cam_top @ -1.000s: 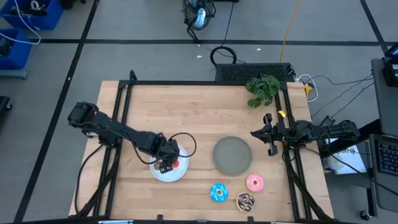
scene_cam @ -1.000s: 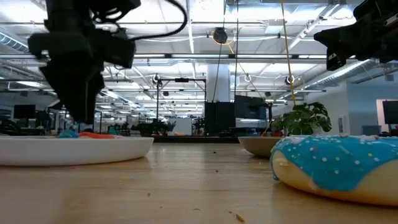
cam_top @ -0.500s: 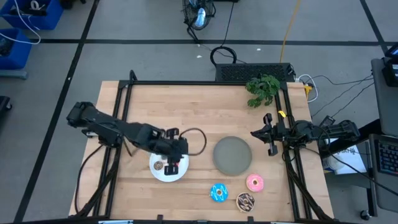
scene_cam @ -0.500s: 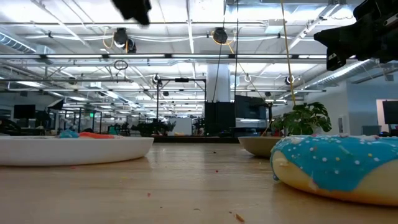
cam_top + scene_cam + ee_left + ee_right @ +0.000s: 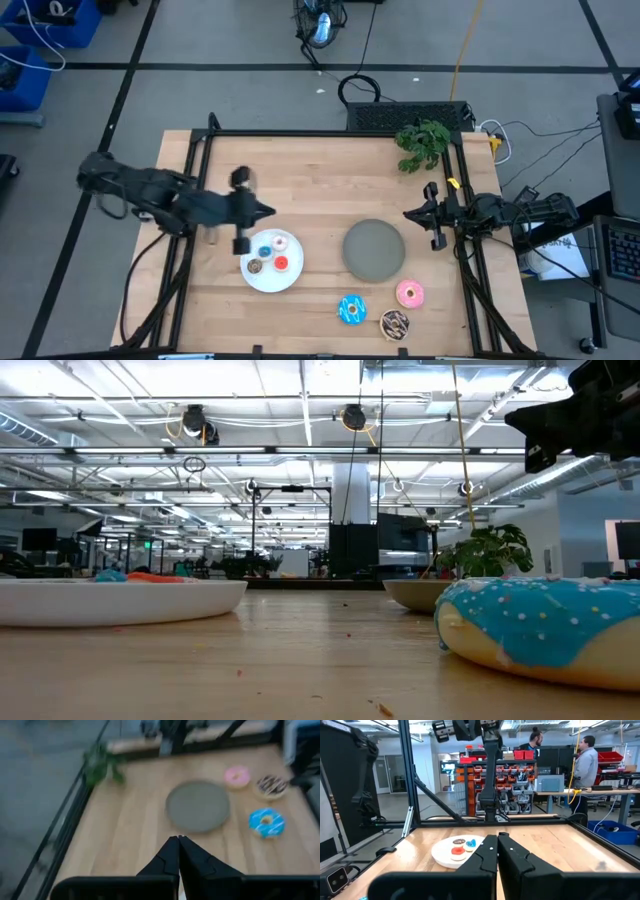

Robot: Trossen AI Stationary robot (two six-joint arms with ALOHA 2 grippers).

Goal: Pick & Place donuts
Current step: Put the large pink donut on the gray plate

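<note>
Now, left gripper (image 5: 262, 211): jaws pressed together, raised beside the white plate (image 5: 254, 281).
Right gripper (image 5: 413, 214): closed, at the table's right edge.
Tiny donuts (image 5: 271, 253): on the white plate.

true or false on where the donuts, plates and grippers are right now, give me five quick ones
1. Four tiny donuts lie on the white plate. True.
2. The grey plate holds the pink donut. False: it is bare; the pink donut lies on the table.
3. The left gripper is shut and holds nothing. True.
4. The blue donut sits on the white plate. False: it lies on the table beside the brown sprinkled donut.
5. The right gripper hangs over the white plate. False: it waits at the table's right edge.
</note>
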